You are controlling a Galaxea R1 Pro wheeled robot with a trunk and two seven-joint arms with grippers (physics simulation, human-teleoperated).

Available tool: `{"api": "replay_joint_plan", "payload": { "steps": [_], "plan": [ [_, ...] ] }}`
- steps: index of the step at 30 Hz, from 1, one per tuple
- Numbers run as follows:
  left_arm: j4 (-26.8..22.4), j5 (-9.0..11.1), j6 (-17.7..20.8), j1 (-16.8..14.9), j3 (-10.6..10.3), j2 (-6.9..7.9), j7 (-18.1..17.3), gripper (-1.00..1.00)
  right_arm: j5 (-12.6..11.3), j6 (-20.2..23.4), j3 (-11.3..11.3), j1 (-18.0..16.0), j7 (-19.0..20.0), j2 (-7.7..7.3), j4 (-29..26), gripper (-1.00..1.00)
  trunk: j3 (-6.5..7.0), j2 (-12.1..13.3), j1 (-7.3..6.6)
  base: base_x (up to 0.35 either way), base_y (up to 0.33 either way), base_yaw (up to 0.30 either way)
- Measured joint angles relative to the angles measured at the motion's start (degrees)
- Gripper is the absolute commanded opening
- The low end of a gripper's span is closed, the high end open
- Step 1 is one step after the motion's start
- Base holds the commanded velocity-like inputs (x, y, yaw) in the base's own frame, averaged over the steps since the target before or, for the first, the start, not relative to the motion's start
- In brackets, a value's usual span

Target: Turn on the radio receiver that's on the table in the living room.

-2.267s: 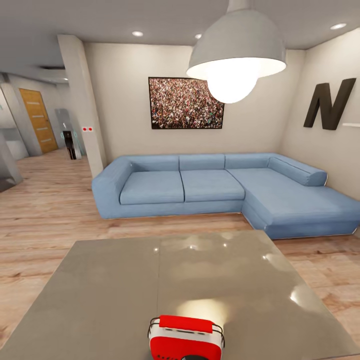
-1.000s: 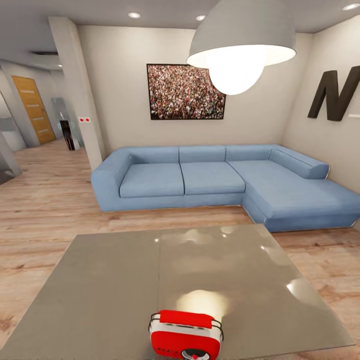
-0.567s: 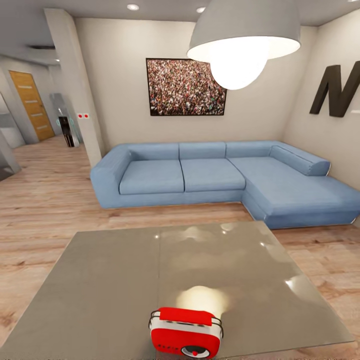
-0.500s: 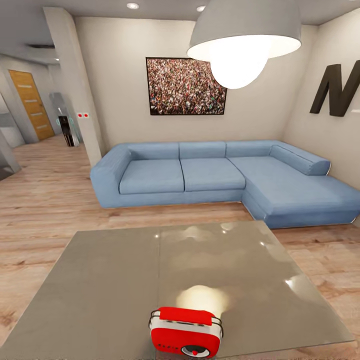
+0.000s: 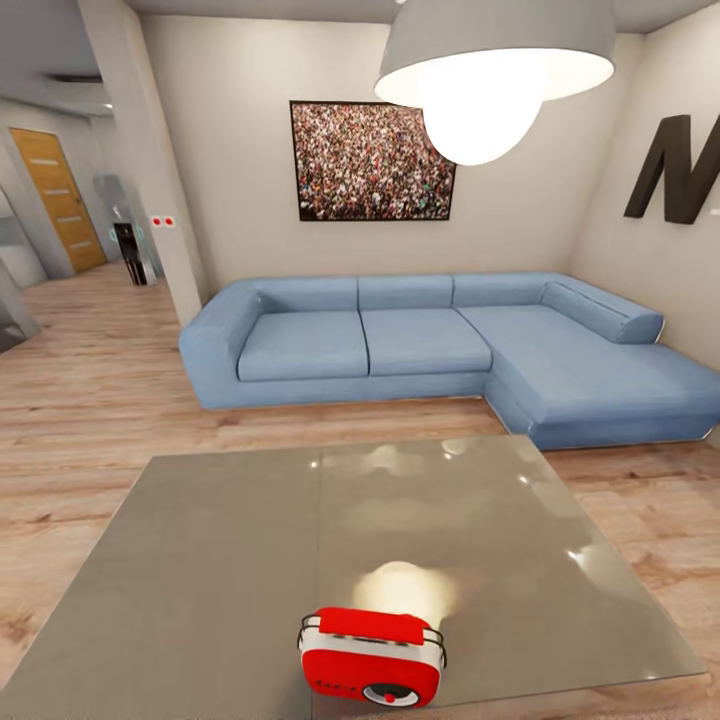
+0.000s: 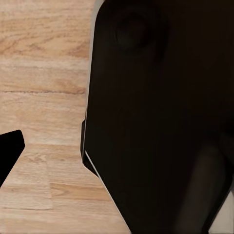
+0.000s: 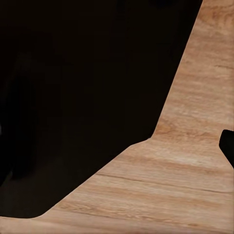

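Note:
The radio receiver [image 5: 371,669] is a small red box with a white band and a round dial. It stands near the front edge of the table [image 5: 230,560], at the bottom middle of the head view, dial side toward me. The table's glossy grey two-panel top mirrors the lamp just behind the radio. In the left wrist view a black fingertip [image 6: 9,151] juts in over the wood floor [image 6: 44,73]. Another black fingertip [image 7: 228,146] pokes in at the edge of the right wrist view. How either gripper's jaws stand is hidden.
A blue L-shaped sofa [image 5: 420,345] stands beyond the table under a crowd picture [image 5: 371,160]. A white dome lamp [image 5: 497,60] hangs overhead. A pillar [image 5: 150,170] and a hallway with a wooden door [image 5: 58,200] lie at the left. A dark robot body [image 6: 161,117] [image 7: 83,87] blocks much of both wrist views.
The head camera has shifted, so the whole scene has slid upward in the picture. The radio's front and dial, cut off at first, now show whole. The radio itself has not moved on the table.

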Motion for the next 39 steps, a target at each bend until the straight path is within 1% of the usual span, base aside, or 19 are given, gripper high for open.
{"api": "replay_joint_plan", "payload": {
  "steps": [39],
  "plan": [
    [0.00, 0.04, 0.00, 0.00, 0.00, 0.00, 0.00, 1.00, 0.00, 0.00, -0.02, 0.00, 0.00, 0.00, 0.00, 1.00, -3.63, 0.00, 0.00, 0.000, 0.000, 0.000]
  ]
}}
